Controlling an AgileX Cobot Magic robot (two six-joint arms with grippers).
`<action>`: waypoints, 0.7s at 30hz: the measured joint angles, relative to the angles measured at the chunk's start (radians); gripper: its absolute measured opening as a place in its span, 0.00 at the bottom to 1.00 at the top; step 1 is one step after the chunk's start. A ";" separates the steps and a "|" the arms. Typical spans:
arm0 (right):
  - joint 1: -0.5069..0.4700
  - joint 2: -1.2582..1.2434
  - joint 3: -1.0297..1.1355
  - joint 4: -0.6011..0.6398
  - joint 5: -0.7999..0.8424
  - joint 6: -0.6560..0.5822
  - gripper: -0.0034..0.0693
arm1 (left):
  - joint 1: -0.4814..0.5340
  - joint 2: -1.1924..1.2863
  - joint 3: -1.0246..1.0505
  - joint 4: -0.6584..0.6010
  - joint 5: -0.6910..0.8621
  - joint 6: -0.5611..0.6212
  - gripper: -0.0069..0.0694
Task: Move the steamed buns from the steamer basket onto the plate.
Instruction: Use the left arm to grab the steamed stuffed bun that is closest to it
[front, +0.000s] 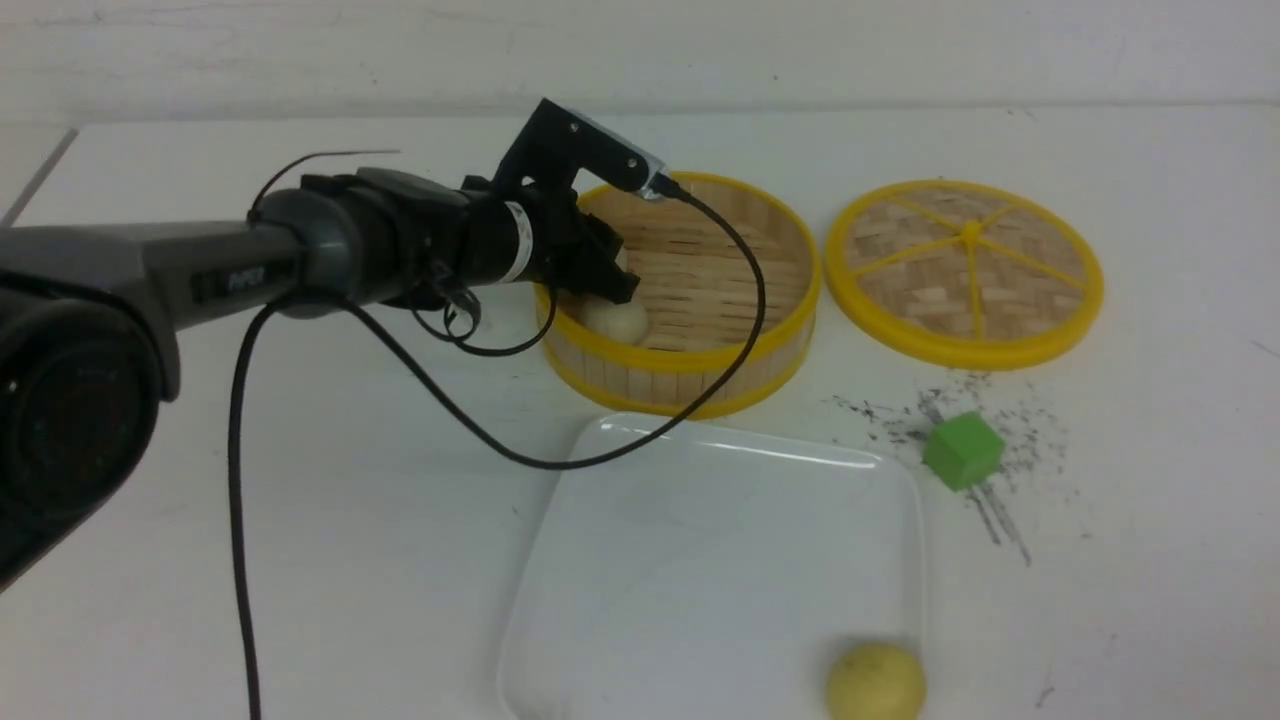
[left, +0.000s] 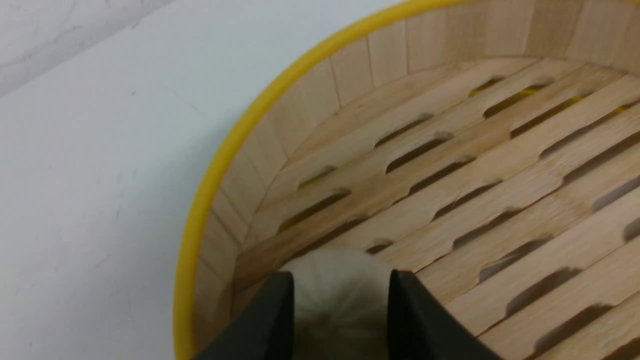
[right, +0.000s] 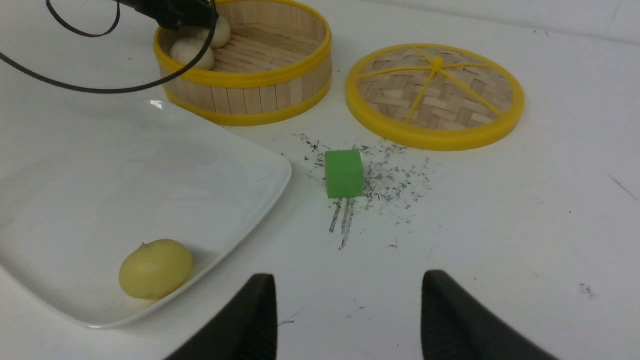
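Left gripper (left: 341, 275) clamps an off-white steamed bun (left: 340, 310) inside the steamer basket (left: 280, 150). Right gripper (right: 350, 276) is spread wide and empty, with the pale yellow bun (right: 156, 268) on the plate (right: 240, 165) beside it.

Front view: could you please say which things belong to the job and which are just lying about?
Job: two off-white round buns, pale yellow round bun, bamboo steamer basket, white square plate.
Lying about: flat woven yellow-rimmed lid, green cube.
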 joint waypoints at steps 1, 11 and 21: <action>0.000 0.000 0.000 0.000 0.000 0.000 0.60 | 0.000 0.001 0.000 0.000 0.002 0.000 0.47; 0.000 0.000 0.000 0.002 0.000 0.000 0.60 | 0.000 0.005 0.000 -0.003 0.044 0.000 0.28; 0.000 0.000 0.000 0.003 0.000 0.000 0.59 | 0.000 -0.019 0.000 -0.006 0.051 -0.017 0.12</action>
